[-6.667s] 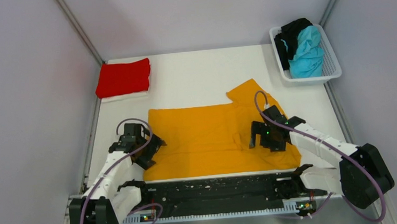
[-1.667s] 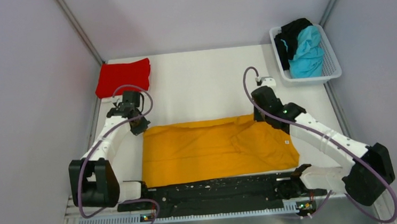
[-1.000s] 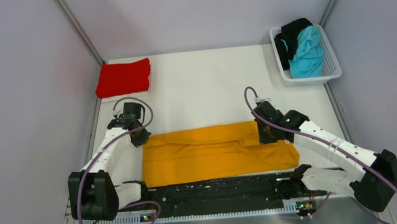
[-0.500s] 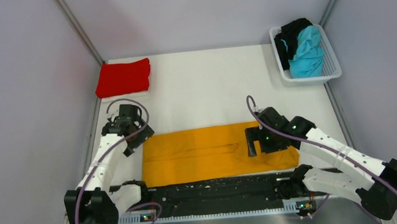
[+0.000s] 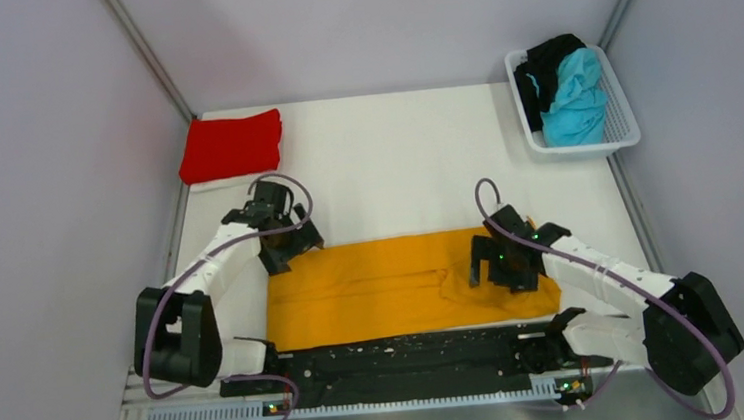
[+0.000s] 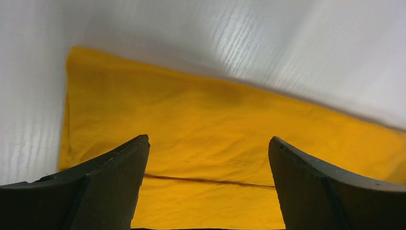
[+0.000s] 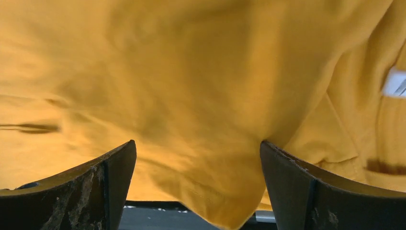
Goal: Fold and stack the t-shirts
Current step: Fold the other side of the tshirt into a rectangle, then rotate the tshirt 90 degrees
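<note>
The orange-yellow t-shirt [image 5: 394,283] lies folded into a long strip along the table's near edge. My left gripper [image 5: 287,251] is open just above the strip's far left corner. In the left wrist view [image 6: 208,139] its jaws stand wide apart over the cloth [image 6: 201,120], empty. My right gripper [image 5: 496,268] is open over the strip's right part, where a sleeve is bunched. In the right wrist view [image 7: 197,142] a loose fold of cloth [image 7: 225,191] lies between the wide jaws, ungripped. The red t-shirt [image 5: 231,146] lies folded at the far left. The turquoise t-shirt [image 5: 576,99] and the black t-shirt [image 5: 547,61] sit crumpled in a basket.
A white mesh basket [image 5: 624,115] stands at the far right against the wall. Grey walls close in the left, right and back sides. A black strip [image 5: 409,352] with the arm bases runs along the near edge.
The shirt's far half was brought forward over the near half, making a strip. Both grippers have let go. My left gripper has moved away from the near edge to the strip's corner; my right stays over the sleeve.
</note>
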Controlling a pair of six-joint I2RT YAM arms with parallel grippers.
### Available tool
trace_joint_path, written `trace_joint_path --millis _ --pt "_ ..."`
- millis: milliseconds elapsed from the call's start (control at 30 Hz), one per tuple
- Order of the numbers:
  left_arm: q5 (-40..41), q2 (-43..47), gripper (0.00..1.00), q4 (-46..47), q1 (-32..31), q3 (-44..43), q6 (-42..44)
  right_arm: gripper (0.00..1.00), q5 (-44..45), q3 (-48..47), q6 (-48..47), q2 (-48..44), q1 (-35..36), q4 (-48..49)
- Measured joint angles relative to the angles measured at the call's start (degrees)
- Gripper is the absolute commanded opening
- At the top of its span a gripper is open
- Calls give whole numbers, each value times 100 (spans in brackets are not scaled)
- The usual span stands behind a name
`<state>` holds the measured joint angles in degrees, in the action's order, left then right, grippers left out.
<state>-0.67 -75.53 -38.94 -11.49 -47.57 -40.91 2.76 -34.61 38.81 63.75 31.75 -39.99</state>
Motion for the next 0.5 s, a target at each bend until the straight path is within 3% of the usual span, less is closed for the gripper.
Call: trace_joint_path --millis 267,500 --pt "-299 -503 99 256 -208 284 15 99 -85 573 535 -254 -184 540" --pt "-361 -649 99 284 -219 328 -15 99 83 46 275 688 -750 1399"
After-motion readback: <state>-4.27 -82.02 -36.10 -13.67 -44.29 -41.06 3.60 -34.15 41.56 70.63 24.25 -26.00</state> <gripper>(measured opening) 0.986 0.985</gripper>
